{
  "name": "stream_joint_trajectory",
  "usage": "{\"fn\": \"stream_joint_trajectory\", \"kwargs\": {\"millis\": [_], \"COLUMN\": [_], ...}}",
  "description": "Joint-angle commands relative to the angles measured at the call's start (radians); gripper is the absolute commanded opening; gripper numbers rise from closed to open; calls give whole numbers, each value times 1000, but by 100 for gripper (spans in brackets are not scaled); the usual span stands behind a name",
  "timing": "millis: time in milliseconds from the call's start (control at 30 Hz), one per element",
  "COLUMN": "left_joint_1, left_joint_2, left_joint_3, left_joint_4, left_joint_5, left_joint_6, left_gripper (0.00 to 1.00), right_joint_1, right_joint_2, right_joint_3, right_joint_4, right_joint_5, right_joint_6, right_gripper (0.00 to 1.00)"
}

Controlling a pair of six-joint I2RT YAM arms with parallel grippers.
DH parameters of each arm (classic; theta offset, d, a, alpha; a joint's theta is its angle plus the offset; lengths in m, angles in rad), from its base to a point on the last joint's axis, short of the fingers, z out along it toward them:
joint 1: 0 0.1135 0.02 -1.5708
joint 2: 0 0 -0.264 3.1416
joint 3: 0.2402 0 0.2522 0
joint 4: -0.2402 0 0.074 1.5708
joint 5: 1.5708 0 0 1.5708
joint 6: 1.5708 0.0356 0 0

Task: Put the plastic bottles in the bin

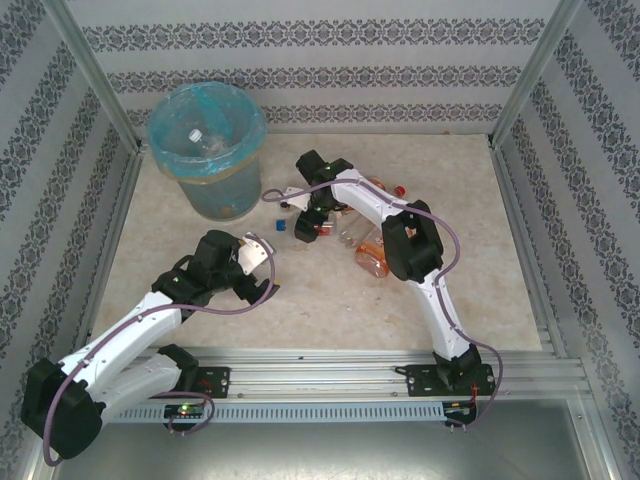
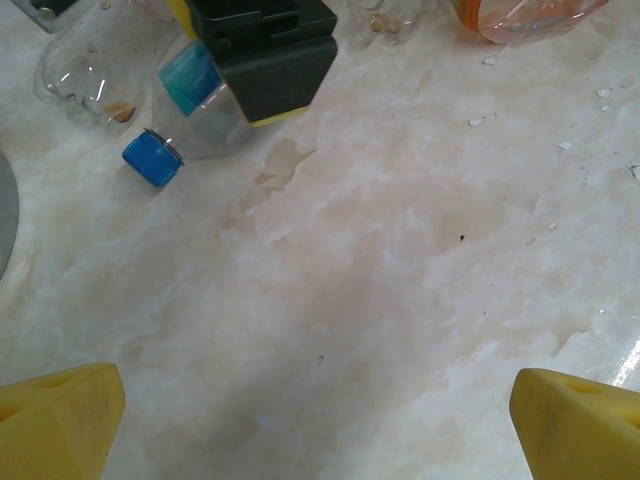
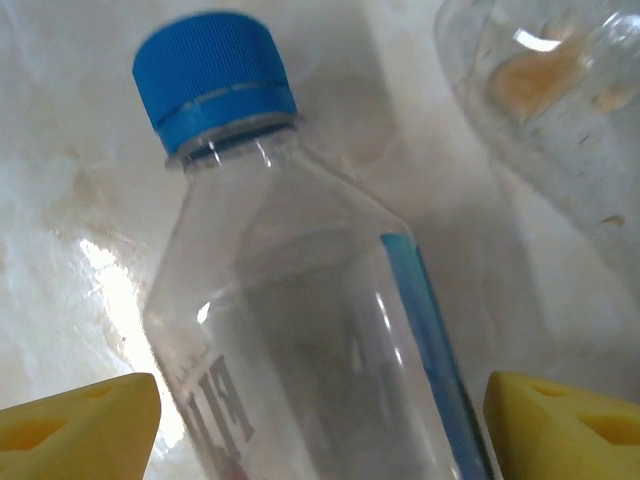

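Observation:
The bin [image 1: 228, 190], round and lined with a light blue bag, stands at the back left with a clear bottle [image 1: 199, 138] inside. A clear plastic bottle with a blue cap [image 3: 300, 300] lies on the table. My right gripper [image 3: 322, 390] straddles its body, a yellow finger against each side. The left wrist view shows the same bottle [image 2: 195, 115] under the right gripper [image 2: 265, 50]. My left gripper [image 2: 315, 390] hangs wide open over bare table, a little short of that bottle. In the top view the left gripper [image 1: 263, 250] sits just left of the right gripper [image 1: 305, 217].
More bottles lie around the right gripper: a clear one [image 3: 560, 110], an orange-tinted one [image 1: 372, 258] and a red-capped one [image 1: 392, 188]. Patterned walls and metal posts close off three sides. A metal rail [image 1: 330, 372] runs along the near edge.

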Motion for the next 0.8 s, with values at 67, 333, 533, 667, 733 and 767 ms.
{"fn": "stream_joint_trajectory", "kwargs": {"millis": [67,333,533,667,733,767], "left_joint_1": [-7,-4,3,7,10,12], "left_joint_2": [-1,4,12,11,6,3], "left_joint_3": [10,13,20,21,25,24], "left_joint_4": [-10,-7,-1,0,0,0], "left_joint_5": [-20,-33,-33,-37,-42,-44], "left_joint_6": [14,6,3,1,1,3], "left_gripper": [100,100,100,100,100,100], "right_joint_1": [-7,-7,-10,-9,-8,-7], "right_joint_2": [3,-2,-3,-25,-56,-71], "right_joint_3": [-6,-47,-68,-80,-103,-113], "right_joint_4": [-49,-38,-44,-51,-35,-27], "right_joint_5": [26,47,75,84,85,85], "right_joint_6": [-31,-36,-34,-27,-21,-17], "right_gripper": [81,78,69,61,60,59]}}
